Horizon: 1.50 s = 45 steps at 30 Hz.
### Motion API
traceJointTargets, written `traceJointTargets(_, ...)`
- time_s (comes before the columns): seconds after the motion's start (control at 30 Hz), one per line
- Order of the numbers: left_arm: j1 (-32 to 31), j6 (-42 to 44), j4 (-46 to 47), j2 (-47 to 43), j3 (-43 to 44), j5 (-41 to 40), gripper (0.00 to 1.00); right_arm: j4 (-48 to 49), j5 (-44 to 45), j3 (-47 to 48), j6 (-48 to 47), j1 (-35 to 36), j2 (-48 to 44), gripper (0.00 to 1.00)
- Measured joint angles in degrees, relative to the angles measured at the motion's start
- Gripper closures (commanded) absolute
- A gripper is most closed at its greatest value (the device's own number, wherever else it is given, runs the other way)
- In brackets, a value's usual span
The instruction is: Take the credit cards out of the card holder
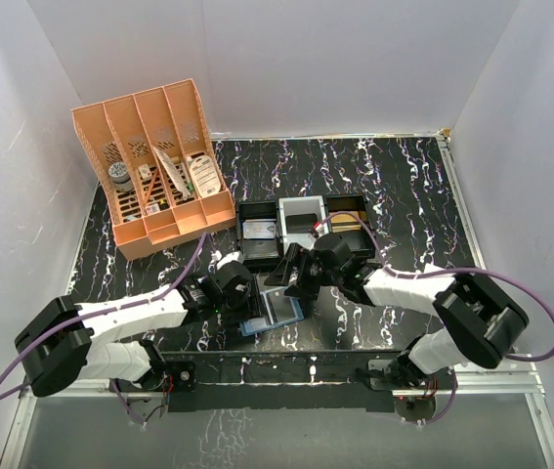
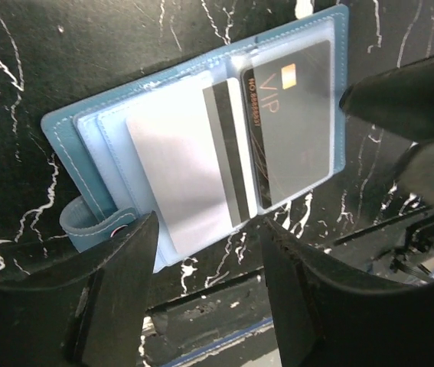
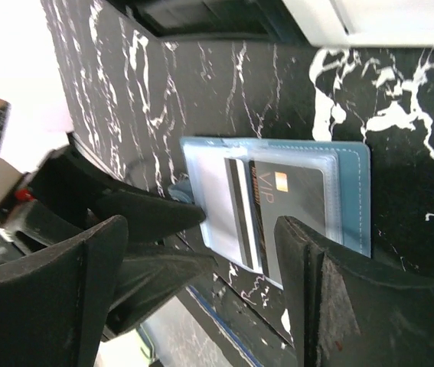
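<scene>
The teal card holder (image 2: 71, 138) lies open and flat on the black marbled table (image 1: 404, 195). In the top view it sits between the two arms (image 1: 278, 311). Its right pocket holds a black credit card marked VIP (image 2: 297, 130). A pale card with a dark stripe (image 2: 178, 168) lies over the left pocket up to the fold. My left gripper (image 2: 209, 229) stands open at the holder's near edge, with nothing between its fingers. The right gripper (image 3: 201, 222) hangs open over the holder (image 3: 350, 191), one finger beside the black card (image 3: 297, 202).
An orange desk organizer (image 1: 154, 166) with small items stands at the back left. Black and white trays (image 1: 301, 225) sit in a row just behind the holder. The table's front edge and the metal rail (image 1: 286, 366) run close below the holder.
</scene>
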Motion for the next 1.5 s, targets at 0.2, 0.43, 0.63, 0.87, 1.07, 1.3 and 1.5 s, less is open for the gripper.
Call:
traceJointTargets(0.2, 0.0, -0.2, -0.7, 1.0, 0.1, -2.5, 0.52, 0.9, -4.9, 0.1, -0.1, 0.1, 3.9, 0.40)
traceJointTargets(0.43, 0.0, 0.1, -3.3, 1.0, 0.8, -4.3, 0.57, -0.8, -6.5, 3.2, -2.0, 0.4, 5.2, 0.61)
traceJointTargets(0.63, 0.0, 1.0, -4.5, 1.0, 1.0, -5.4, 0.63, -1.3, -8.2, 4.1, -2.9, 0.9, 7.9, 0.64)
traceJointTargets(0.87, 0.0, 2.5, -5.5, 2.1, 1.3, -5.4, 0.69, -2.6, -9.1, 6.4, -3.3, 3.1, 12.2, 0.67)
traceJointTargets(1.07, 0.0, 4.2, -6.8, 3.0, 2.1, -5.5, 0.71, -4.1, -8.8, 8.2, -4.1, 4.1, 13.4, 0.68)
traceJointTargets(1.3, 0.0, 4.4, -7.0, 2.9, 2.1, -5.5, 0.72, -6.0, -7.8, 9.0, -5.0, 4.2, 13.6, 0.69)
traceJointTargets(1.5, 0.0, 4.4, -7.0, 3.0, 2.1, -5.5, 0.73, -7.1, -7.6, 9.0, -5.8, 4.5, 14.9, 0.69)
